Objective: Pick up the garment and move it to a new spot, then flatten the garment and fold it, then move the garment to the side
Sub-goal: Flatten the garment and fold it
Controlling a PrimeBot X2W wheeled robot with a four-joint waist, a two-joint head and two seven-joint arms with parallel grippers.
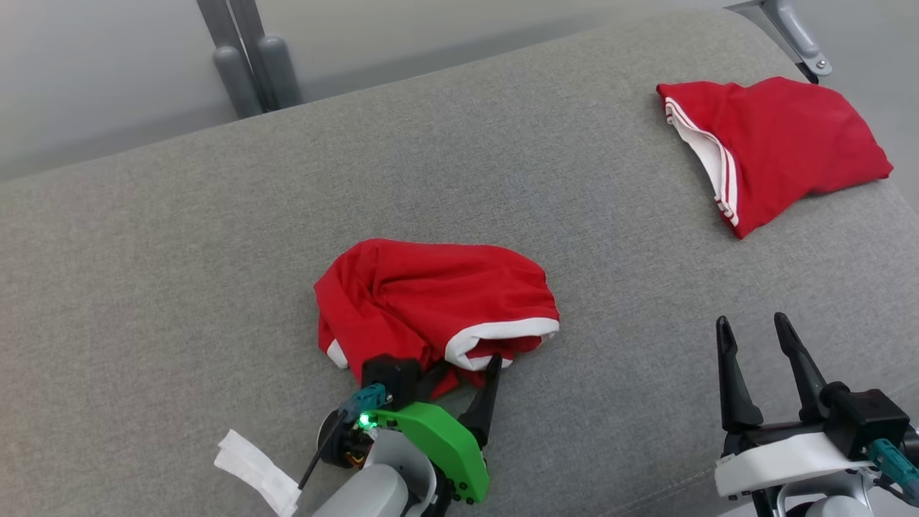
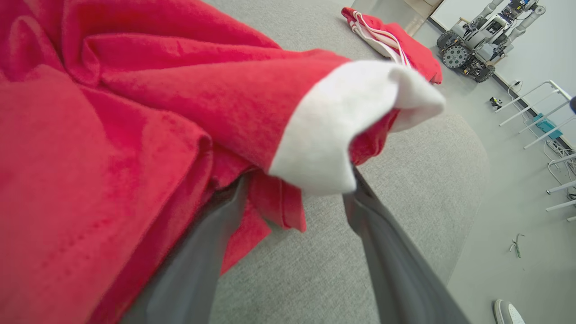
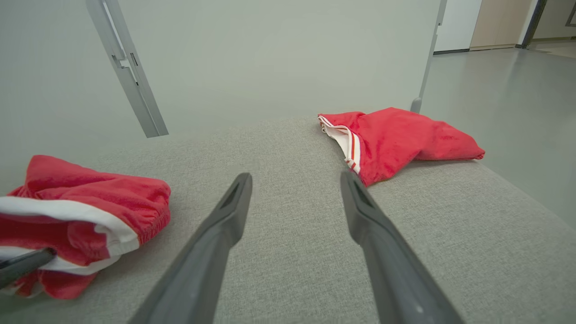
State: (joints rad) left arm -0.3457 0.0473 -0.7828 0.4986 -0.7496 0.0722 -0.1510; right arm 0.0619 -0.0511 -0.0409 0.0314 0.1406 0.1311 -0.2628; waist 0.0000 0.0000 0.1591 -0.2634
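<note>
While its dark fingers (image 1: 488,391) stand spread wide, the left gripper (image 1: 463,368) noses into the near edge of the crumpled red garment (image 1: 431,301), one finger tucked under the cloth and the other beside the white cuff (image 1: 495,332), pinching nothing yet. The right gripper (image 1: 750,323) hangs equally splayed and empty above the grey cushion (image 1: 179,251). The garment lies mid-cushion, with a second red garment (image 1: 775,143) well apart at the far right corner.
</note>
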